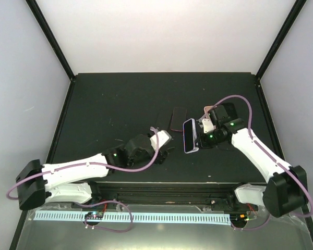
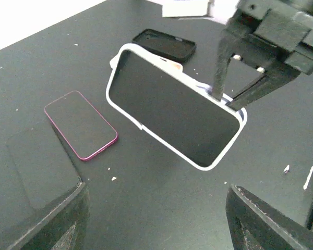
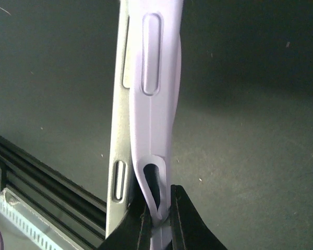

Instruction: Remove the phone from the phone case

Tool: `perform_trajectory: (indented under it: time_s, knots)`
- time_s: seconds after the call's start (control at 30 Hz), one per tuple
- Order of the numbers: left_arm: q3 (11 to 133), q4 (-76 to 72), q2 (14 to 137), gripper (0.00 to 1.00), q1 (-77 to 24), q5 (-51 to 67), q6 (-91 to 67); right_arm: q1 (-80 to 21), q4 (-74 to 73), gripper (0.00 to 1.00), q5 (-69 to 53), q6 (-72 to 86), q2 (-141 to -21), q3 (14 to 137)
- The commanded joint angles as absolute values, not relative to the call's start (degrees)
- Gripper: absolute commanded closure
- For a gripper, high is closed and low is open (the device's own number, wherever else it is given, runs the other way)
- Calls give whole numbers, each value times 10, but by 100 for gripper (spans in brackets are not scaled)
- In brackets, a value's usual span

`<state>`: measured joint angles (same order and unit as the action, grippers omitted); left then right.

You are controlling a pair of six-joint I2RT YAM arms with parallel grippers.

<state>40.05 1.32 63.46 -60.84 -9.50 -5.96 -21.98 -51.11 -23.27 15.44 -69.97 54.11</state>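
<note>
The phone (image 2: 172,109) sits in a pale lilac phone case (image 3: 154,78) and is held clear of the surface (image 1: 120,104), right of centre. It stands on one long edge, tilted, with its dark, unlit screen facing the left arm.

The right fingers (image 3: 182,224) are clamped together on a thin lip of the phone case at one end. In the right wrist view, the case wall at that end bows away from the phone's silver side edge, leaving a dark gap. Higher up, the case lies flush against the phone. A raised oblong button cover shows on the case wall.

The left fingers (image 2: 47,219) are spread wide apart, low over the surface, just beside the phone and not touching it.

A magenta phone (image 2: 81,125) and a black case (image 2: 164,44) lie flat on the surface beyond
</note>
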Motion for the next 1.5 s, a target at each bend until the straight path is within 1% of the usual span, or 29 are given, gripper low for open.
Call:
perform_trajectory:
  time_s: [0.0,0.23,0.4,0.53,0.8,0.93,1.47]
  knots:
    - [423,-48,687,27,-646,-161,-15,-215,-474,99,-279,184,-735,535]
    - [442,-126,812,27,-679,-216,-33,-209,-431,99,-245,226,-784,508]
    - [448,-206,885,29,-690,-221,-38,-205,-427,99,-187,235,-819,511]
    - [482,-213,937,31,-691,-214,-38,-204,-434,99,-145,239,-840,519]
    - [484,-282,994,32,-692,-180,-35,-204,-433,99,-144,244,-867,523]
    - [495,-296,1025,31,-692,-175,-41,-204,-436,99,-153,242,-869,528]
    - [550,-271,1085,31,-690,-240,-36,-203,-426,99,-183,240,-852,508]
